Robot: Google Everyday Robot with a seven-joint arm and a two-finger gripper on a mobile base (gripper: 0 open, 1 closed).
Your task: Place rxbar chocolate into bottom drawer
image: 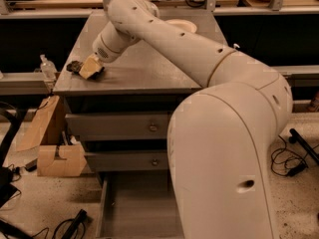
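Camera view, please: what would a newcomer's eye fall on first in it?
The huge white arm fills the right half of the picture and reaches over the cabinet top. Its gripper sits at the top's near left corner, beside the dark rxbar. Below, the bottom drawer stands open.
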